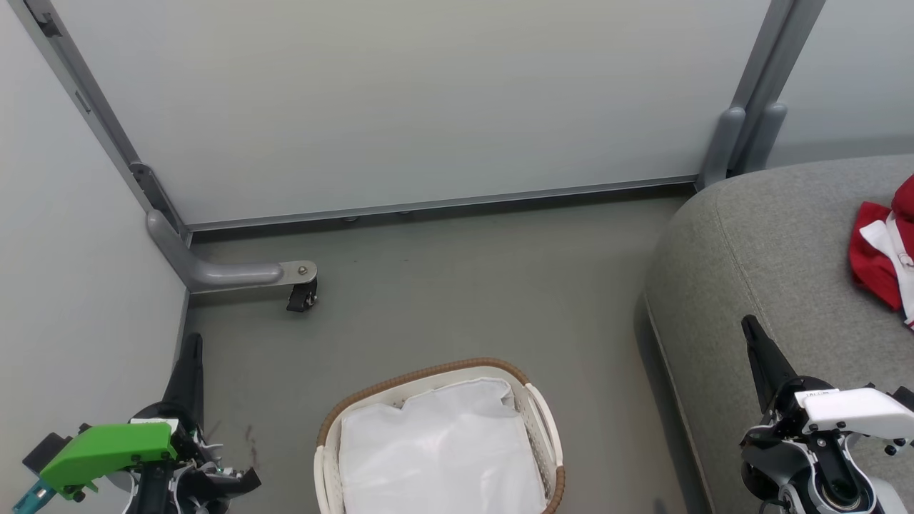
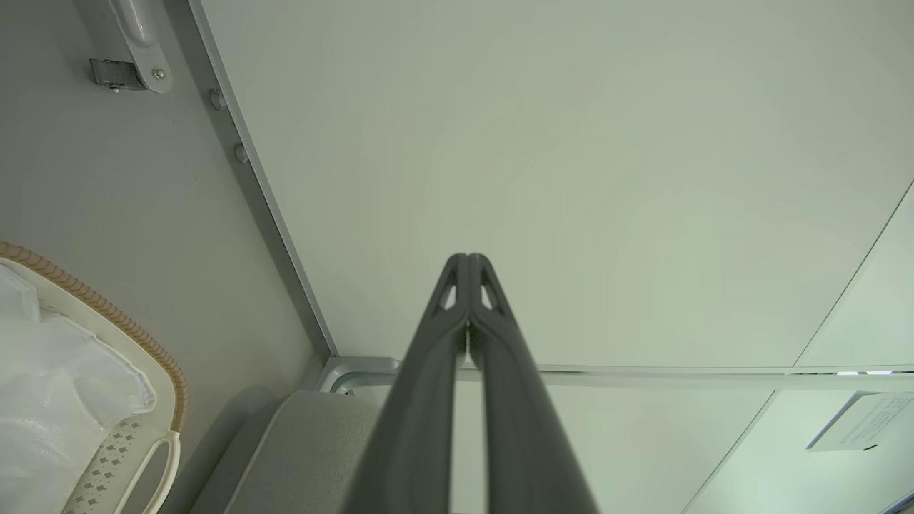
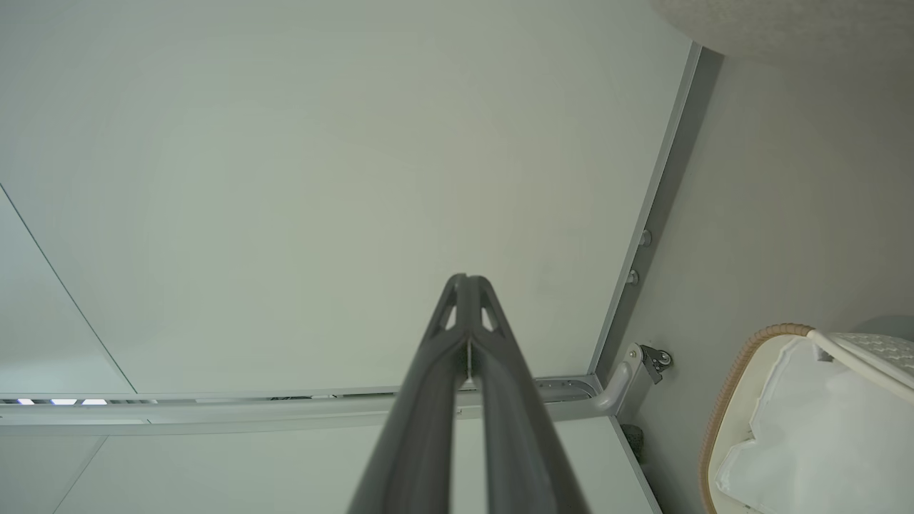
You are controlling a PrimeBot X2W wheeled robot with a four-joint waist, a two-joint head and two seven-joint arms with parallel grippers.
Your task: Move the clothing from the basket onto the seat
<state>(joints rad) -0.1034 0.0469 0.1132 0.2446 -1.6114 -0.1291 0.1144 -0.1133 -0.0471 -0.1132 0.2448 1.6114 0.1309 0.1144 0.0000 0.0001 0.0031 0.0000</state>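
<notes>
Meanwhile, red-and-white clothing (image 1: 882, 257) is lying on the grey seat (image 1: 771, 243) in the head view, well apart from the basket (image 1: 428, 375). The left gripper (image 1: 191, 343) and right gripper (image 1: 748, 323) are hanging pinched together, gripping nothing. The left wrist view is catching a wall notice (image 2: 860, 421), its print too small to read.

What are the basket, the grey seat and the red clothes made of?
The basket looks like white plastic with punched holes; its brown rim seems woven. The seat looks like matte grey fabric, finely textured. The clothing looks like soft red cloth, crumpled.
</notes>
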